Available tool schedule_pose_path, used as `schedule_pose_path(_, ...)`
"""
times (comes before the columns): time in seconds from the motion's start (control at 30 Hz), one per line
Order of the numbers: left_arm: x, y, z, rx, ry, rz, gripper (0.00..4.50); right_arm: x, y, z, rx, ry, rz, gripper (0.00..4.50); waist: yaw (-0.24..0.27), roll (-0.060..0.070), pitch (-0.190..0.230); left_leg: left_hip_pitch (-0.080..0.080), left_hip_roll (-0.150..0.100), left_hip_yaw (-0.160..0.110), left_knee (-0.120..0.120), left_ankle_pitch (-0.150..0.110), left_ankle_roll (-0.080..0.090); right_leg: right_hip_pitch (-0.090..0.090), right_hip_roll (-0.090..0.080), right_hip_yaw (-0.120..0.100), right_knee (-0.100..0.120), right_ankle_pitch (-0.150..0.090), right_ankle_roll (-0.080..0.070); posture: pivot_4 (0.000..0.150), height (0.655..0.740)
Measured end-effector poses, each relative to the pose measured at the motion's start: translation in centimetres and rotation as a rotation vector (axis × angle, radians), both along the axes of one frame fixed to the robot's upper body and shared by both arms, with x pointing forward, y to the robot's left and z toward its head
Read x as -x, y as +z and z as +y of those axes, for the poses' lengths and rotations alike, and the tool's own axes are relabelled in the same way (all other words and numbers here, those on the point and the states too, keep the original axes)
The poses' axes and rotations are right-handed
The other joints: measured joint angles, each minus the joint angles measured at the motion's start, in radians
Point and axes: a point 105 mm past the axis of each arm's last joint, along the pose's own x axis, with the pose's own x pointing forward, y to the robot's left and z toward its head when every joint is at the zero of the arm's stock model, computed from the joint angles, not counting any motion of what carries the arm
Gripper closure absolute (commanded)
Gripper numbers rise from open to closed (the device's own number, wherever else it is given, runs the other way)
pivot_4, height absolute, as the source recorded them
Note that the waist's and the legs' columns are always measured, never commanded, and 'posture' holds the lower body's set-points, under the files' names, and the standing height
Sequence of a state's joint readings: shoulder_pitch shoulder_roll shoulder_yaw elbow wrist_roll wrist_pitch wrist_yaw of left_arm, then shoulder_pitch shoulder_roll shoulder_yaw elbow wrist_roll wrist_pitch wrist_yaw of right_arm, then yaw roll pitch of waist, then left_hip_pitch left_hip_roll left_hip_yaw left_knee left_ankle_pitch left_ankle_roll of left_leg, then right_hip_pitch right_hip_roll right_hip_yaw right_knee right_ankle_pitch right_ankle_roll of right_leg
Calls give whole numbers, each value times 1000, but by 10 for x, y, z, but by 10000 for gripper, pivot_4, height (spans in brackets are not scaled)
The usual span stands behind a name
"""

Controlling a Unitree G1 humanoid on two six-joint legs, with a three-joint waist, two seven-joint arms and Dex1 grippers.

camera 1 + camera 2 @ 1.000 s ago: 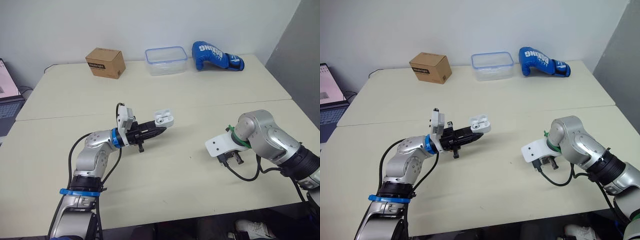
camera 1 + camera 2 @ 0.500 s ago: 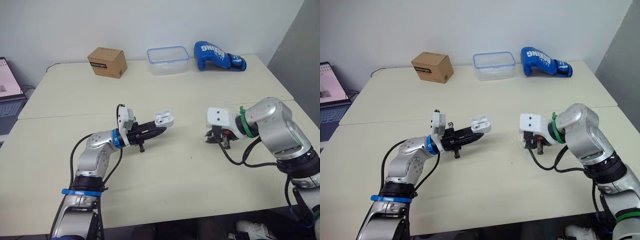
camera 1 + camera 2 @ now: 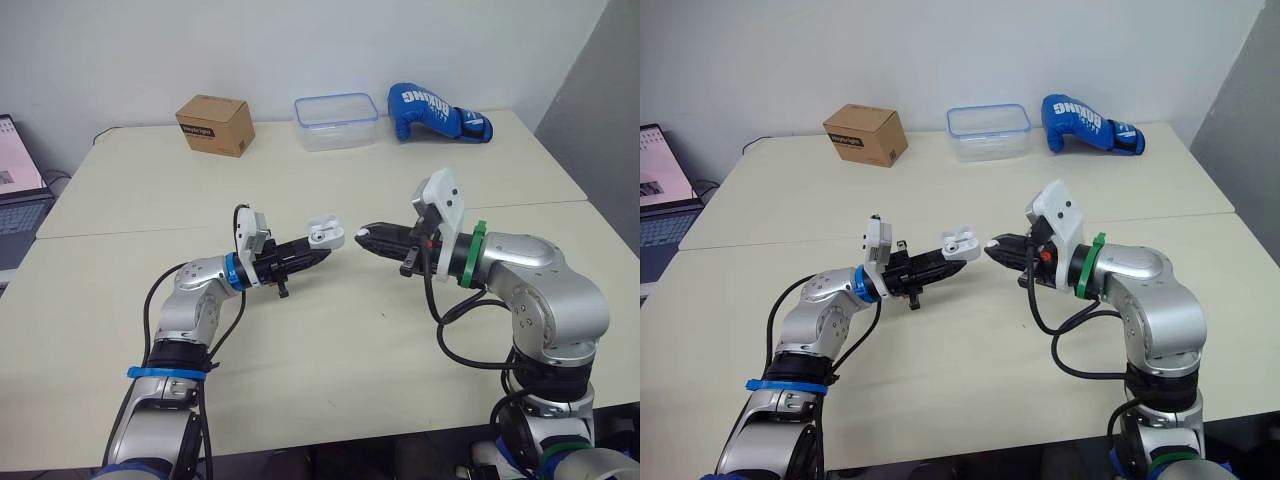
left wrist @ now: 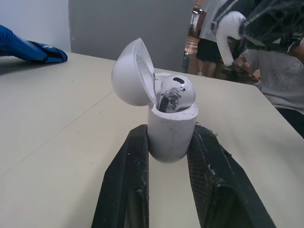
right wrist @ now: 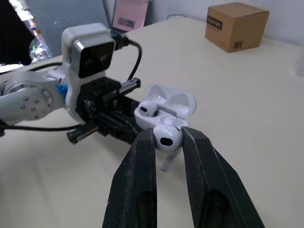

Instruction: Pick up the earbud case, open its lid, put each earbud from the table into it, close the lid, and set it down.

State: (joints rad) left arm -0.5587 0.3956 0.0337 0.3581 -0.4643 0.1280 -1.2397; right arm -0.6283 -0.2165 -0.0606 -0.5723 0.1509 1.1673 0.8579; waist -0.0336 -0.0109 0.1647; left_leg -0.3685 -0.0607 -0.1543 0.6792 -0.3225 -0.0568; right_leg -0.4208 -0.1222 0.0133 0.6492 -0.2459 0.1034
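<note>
I've swung the right gripper (image 3: pixel 365 237) up from the table (image 3: pixel 300 380), pinching the second earbud (image 5: pixel 165 139), to just beside the open earbud case (image 4: pixel 172 135) clamped in my left gripper (image 3: pixel 316 254) above the table; the first earbud (image 4: pixel 176 92) sits inside, so inserting, closing and setting down remain.

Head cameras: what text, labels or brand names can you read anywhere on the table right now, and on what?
"BOXING": white letters on the blue boxing glove, at the far side of the table.
Cardboard box: a dark label strip on its front, too small to read.
Laptop screen: content too blurred to read.
Earbud case and earbud: no markings visible.
</note>
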Motion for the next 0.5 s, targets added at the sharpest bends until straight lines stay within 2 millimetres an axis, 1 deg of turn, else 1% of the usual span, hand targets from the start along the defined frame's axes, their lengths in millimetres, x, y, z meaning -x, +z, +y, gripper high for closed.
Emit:
schedule_pose_path(0.1, 1, -1, 0, -1, -10, 2, 37547, -3, 2, 7, -40, -31, -8, 40559, -2, 0, 0, 0, 0, 0, 0, 0, 0, 0, 0, 0, 0, 0, 0, 1500, 7307)
schedule_pose_path(0.3, 1, 1, -1, -2, -19, -3, 37547, -7, 8, 19, -65, -100, -70, 40559, -7, 0, 0, 0, 0, 0, 0, 0, 0, 0, 0, 0, 0, 0, 0, 1500, 7307)
schedule_pose_path(0.5, 0, 5, -2, -5, -28, -14, 37547, -8, 2, 28, -46, -136, -84, 40559, -8, 0, 0, 0, 0, 0, 0, 0, 0, 0, 0, 0, 0, 0, 0, 1500, 7307)
